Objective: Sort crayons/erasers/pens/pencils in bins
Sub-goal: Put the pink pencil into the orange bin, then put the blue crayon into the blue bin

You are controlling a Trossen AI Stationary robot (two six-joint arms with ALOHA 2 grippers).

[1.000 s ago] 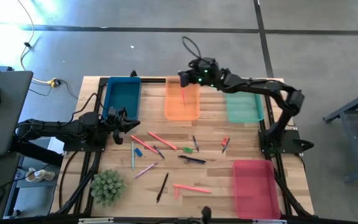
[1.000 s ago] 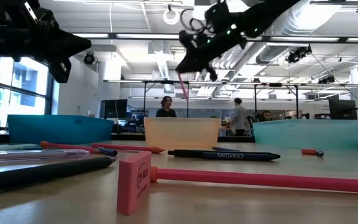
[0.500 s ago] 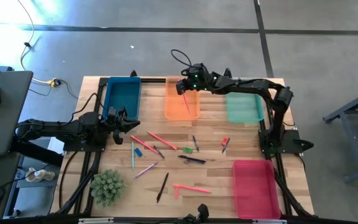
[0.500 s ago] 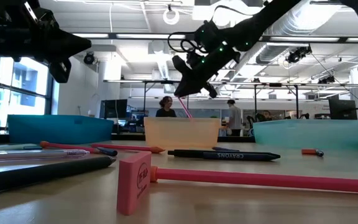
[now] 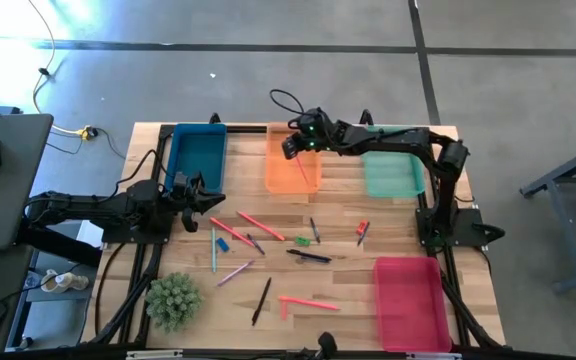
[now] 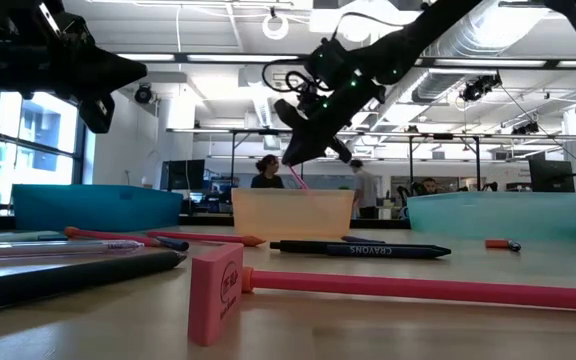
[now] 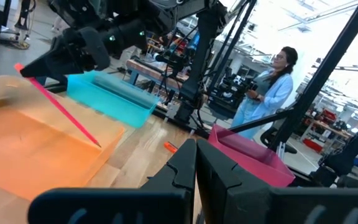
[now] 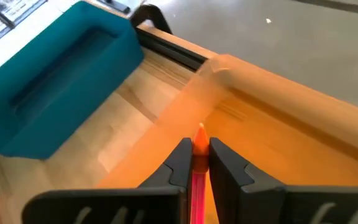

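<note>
My right gripper (image 5: 291,146) is over the orange bin (image 5: 272,172), shut on a long salmon-pink stick (image 7: 61,106). The stick slants down from the fingers. In the low view its lower end (image 6: 304,187) goes behind the orange bin's near wall (image 6: 293,212). My left gripper (image 5: 200,190) waits shut and empty at the table's left, near the dark blue bin (image 5: 196,155). Dark pens, more salmon-pink sticks and small erasers (image 5: 268,240) lie loose on the table's middle. My right gripper pinches the salmon-pink stick near its upper end (image 8: 199,155) between its two fingers, and a short bit of the end (image 7: 18,66) sticks out past them. The stick hangs slanted below the fingers, over the orange bin. I cannot tell whether its lower tip (image 7: 97,143) touches the bin.
The teal-green bin (image 5: 393,172) stands right of the orange one, and the red-pink bin (image 5: 408,300) at the near right. A small green plant (image 5: 173,300) stands at the near left. A pink block (image 6: 216,292) lies close to the low camera. People stand in the room behind.
My right gripper has gone down and a little toward the table's left, over the orange bin, still shut on the stick. The stick has tipped from near upright to a slant, and its lower end has dropped behind the bin's wall.
</note>
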